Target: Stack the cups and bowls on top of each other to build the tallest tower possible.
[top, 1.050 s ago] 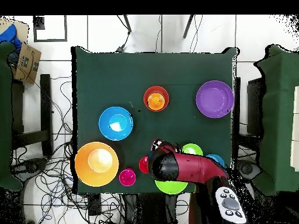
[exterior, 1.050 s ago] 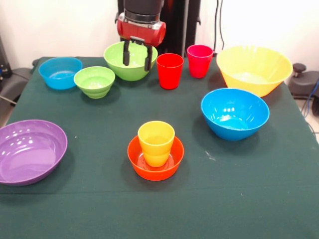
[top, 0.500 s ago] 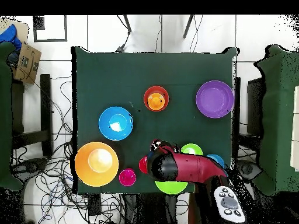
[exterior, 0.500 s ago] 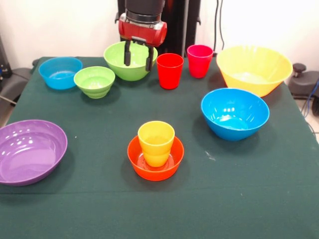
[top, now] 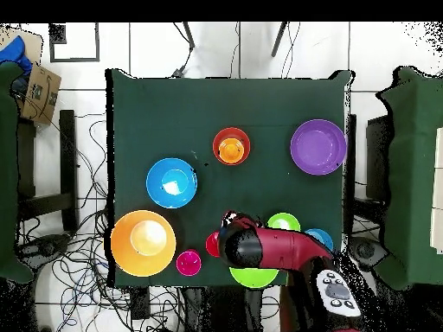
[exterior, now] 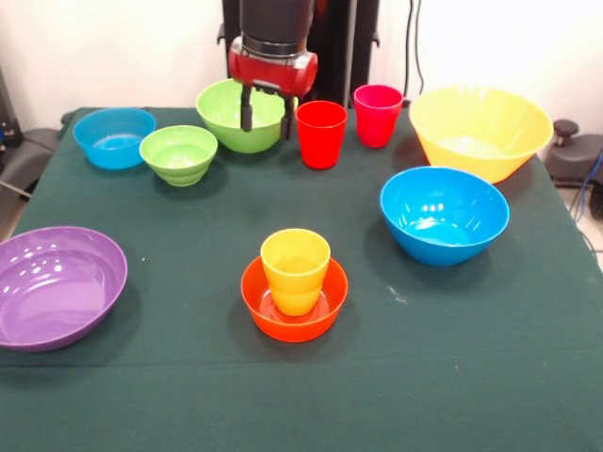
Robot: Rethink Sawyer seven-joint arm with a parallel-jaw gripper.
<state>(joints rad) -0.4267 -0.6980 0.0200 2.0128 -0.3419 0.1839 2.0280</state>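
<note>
Two green bowls are sitting along the surface's far edge: the small green bowl [exterior: 178,153] lying left of the gripper [exterior: 266,111], whose jaws are hanging apart and empty in front of the larger green bowl [exterior: 243,114]. Right of them, the red cup [exterior: 321,134] is standing upright, while the tower [exterior: 295,284] is waiting mid-surface, yellow-orange cup nested in orange bowl. Overhead, the arm is hiding the gripper.

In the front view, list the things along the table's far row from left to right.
Small blue plastic bowl → small green plastic bowl → larger green plastic bowl with the gripper in front of it → red plastic cup → pink-magenta plastic cup → large yellow plastic bowl.
</note>
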